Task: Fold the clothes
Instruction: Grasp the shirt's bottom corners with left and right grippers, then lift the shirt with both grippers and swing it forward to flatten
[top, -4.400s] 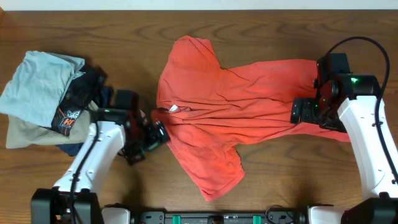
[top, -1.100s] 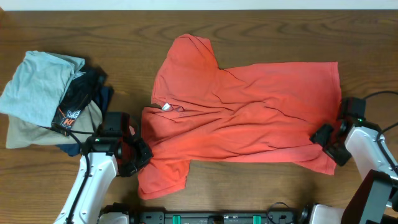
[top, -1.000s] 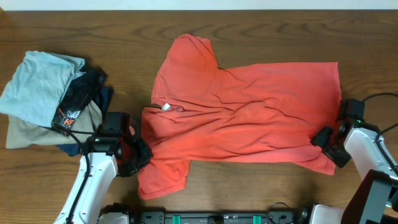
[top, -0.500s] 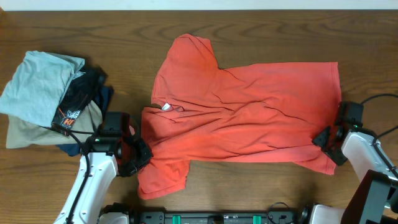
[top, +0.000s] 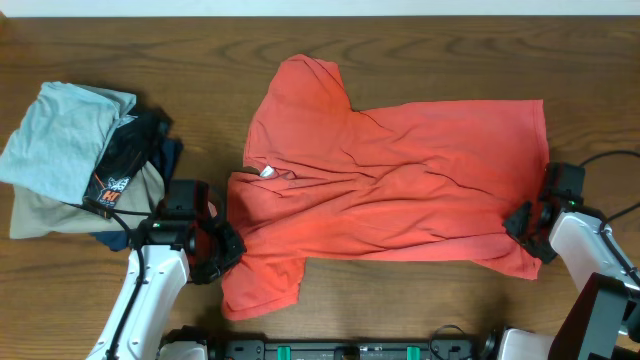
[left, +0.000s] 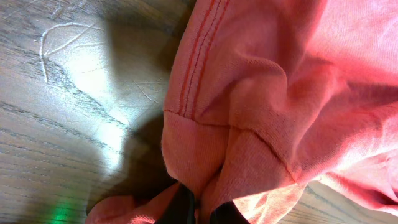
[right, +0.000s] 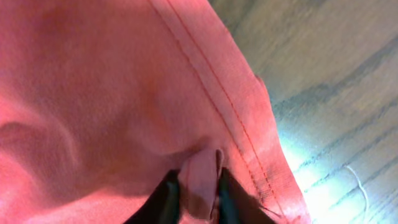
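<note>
Red-orange T-shirt, wrinkled, spread flat mid-table. Collar at 9 o'clock, hem at 3. 1 sleeve toward 11, the other toward me at 7. White neck tag showing.

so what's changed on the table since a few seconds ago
The left fingers and right fingers drew back toward the robot, dragging the T-shirt flatter; its near sleeve swung left. The left pinch fabric at the sleeve; the right are still closing on the hem. In the last second almost nothing moved. The folded pile stayed put.
</note>
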